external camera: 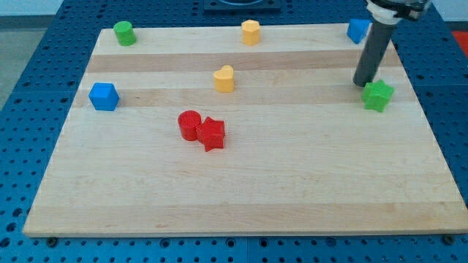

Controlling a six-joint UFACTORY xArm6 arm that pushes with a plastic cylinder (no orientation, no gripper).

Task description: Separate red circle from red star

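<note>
The red circle (189, 125) lies left of the board's middle, touching the red star (211, 133) on its right side. My tip (363, 83) rests on the board at the view's upper right, far to the right of both red blocks. It stands just up and left of a green star (378, 96), very close to it.
A wooden board (241, 197) lies on a blue pegboard table. A blue cube (104, 96) is at the left, a green cylinder (124, 33) at the top left, a yellow block (251, 32) at the top middle, a yellow heart (224, 79) above the red pair, and a blue block (357, 31) at the top right behind the rod.
</note>
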